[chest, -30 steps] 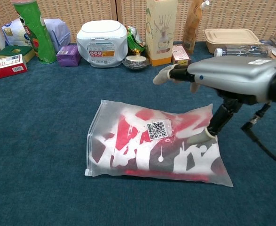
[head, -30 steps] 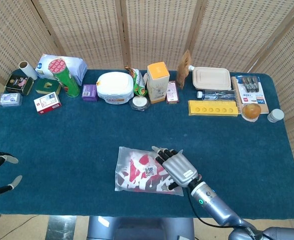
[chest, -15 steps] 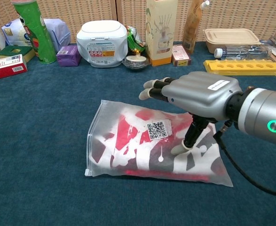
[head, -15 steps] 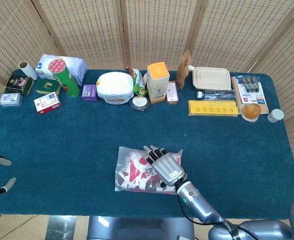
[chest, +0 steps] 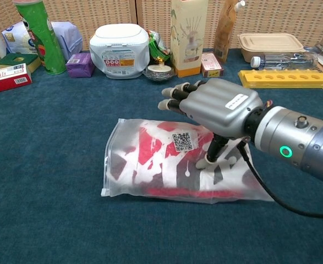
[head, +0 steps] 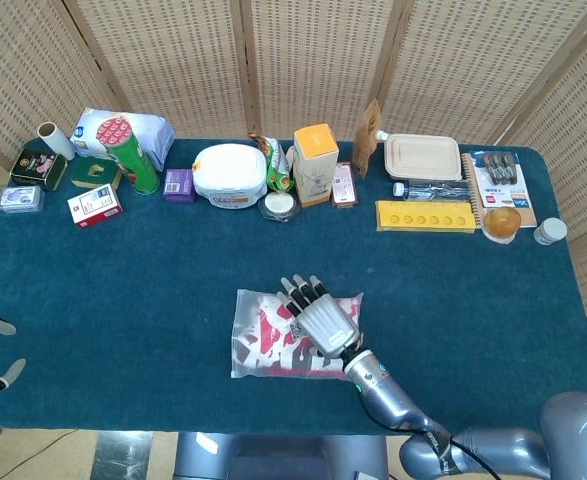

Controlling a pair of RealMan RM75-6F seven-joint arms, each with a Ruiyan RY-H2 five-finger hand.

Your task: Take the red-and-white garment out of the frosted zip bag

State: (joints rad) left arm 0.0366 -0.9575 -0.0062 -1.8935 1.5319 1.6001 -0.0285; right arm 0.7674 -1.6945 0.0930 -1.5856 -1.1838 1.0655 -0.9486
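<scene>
The frosted zip bag [head: 258, 347] lies flat near the front middle of the blue table, with its zip edge [chest: 105, 165] to the left. The red-and-white garment [chest: 153, 154] shows through the plastic, all of it inside. My right hand [head: 320, 318] hovers over the bag's right half with fingers spread and pointing away from me. Seen from the chest, the right hand [chest: 219, 104] has its thumb [chest: 209, 160] pressing down on the bag, and nothing is gripped. Of my left hand [head: 3, 373] only two spread fingertips show at the far left edge, raised above the table's front left corner.
Along the back stand a green can [head: 133, 155], a white tub [head: 229, 175], an orange-topped carton [head: 315, 163], a lidded lunch box [head: 422, 157] and a yellow tray [head: 425, 216]. Bare blue cloth [head: 123, 300] surrounds the bag.
My right hand has slid left over the bag, from its right end toward its middle. The bag has bunched slightly narrower. My left hand has drawn back toward the left edge.
</scene>
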